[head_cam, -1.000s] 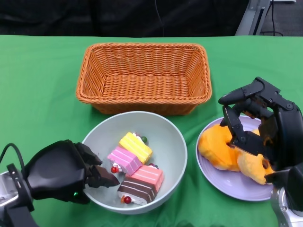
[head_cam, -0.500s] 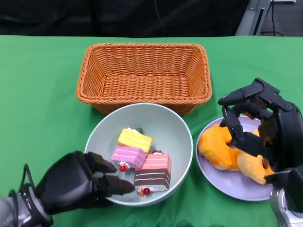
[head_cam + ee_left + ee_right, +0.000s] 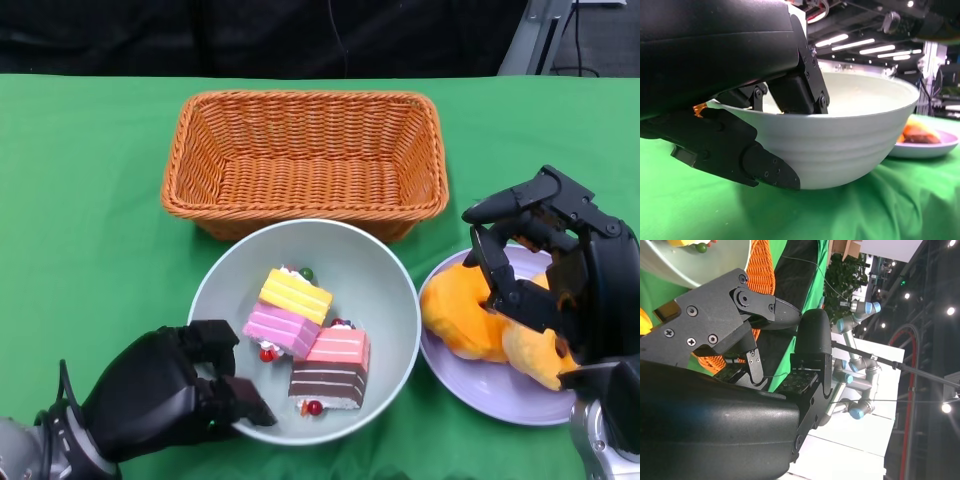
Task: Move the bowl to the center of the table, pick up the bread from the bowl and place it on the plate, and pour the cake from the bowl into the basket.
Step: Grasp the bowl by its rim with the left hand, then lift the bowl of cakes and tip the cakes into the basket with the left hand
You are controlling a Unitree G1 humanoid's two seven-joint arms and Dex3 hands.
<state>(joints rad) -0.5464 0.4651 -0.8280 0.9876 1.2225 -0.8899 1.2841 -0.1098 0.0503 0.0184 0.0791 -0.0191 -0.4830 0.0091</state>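
Where the green cloth-covered table (image 3: 90, 200) shows mid-front, the pale grey-green round bowl (image 3: 385, 290) sits just in front of the orange wicker rectangular basket (image 3: 305, 160), far rim close to basket's near wall; can't tell if touching. Bowl holds four toy cake slices: yellow striped slice (image 3: 295, 295), pink slice (image 3: 282, 328), coral-pink slice (image 3: 338, 347), brown choc slice (image 3: 327, 382), packed together, w/ small red and green fruit toppings on them.

Left hand (image 3: 170, 390) grips bowl's near-left rim; left wrist view shows fingers (image 3: 797, 92) hooked inside over the rim, thumb part (image 3: 735, 152) pressed on outer wall, bowl base down on cloth.

Right of bowl, just beside it: lilac round plate (image 3: 490, 390) carrying orange-yellow bread pieces (image 3: 455, 310). Right hand (image 3: 545, 265) hovers over plate and bread, fingers closed together, holding nothing; covers part of the bread in head view.

Basket interior bare. Beyond table's far edge: dark backdrop, a cable. Right wrist view shows another robot arm w/ blue joints (image 3: 860, 307) in background.
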